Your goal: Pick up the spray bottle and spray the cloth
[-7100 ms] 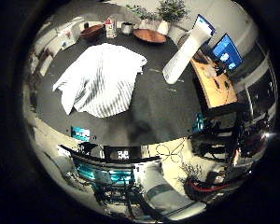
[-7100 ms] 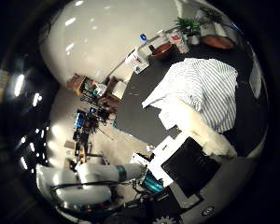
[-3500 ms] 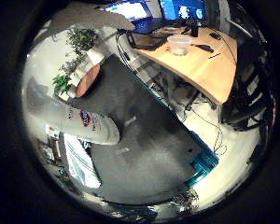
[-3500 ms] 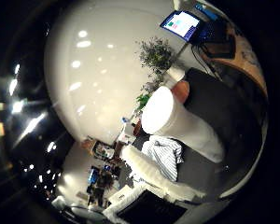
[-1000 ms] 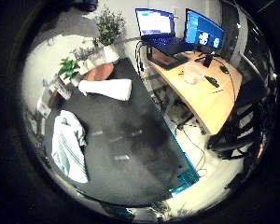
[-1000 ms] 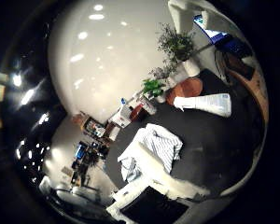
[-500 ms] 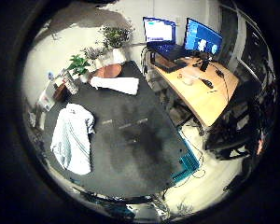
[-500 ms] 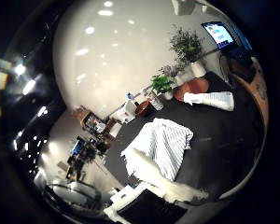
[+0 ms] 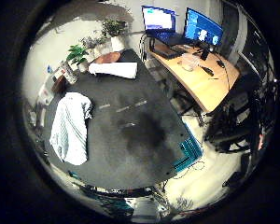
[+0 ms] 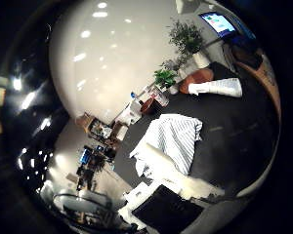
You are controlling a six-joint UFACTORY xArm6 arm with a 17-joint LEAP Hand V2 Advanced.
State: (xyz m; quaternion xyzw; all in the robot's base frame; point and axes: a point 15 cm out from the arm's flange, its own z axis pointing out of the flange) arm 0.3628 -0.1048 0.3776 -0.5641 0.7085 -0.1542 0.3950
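Note:
A white spray bottle [image 9: 113, 70] lies on its side near the far end of the dark table [image 9: 140, 135], beside a round brown stand. A white-and-blue striped cloth [image 9: 70, 126] lies crumpled along one long edge of the table, well apart from the bottle. My hand [image 10: 180, 183] hangs high above the table and holds nothing. One white finger [image 10: 158, 156] reaches out straight over the cloth's near end, with the black palm part below it. Both bottle [image 10: 216, 87] and cloth [image 10: 173, 139] look small and far from the palm.
A wooden desk [image 9: 203, 81] with two lit monitors [image 9: 203, 25] runs along the table's other side, with a dark chair [image 9: 233, 126] by it. Potted plants [image 9: 111, 29] stand past the bottle. A teal frame shows at the table's corner.
The bottle looked large in the palm views earlier; now it lies far off on the table. Over the last second the hand has drawn further away from the table.

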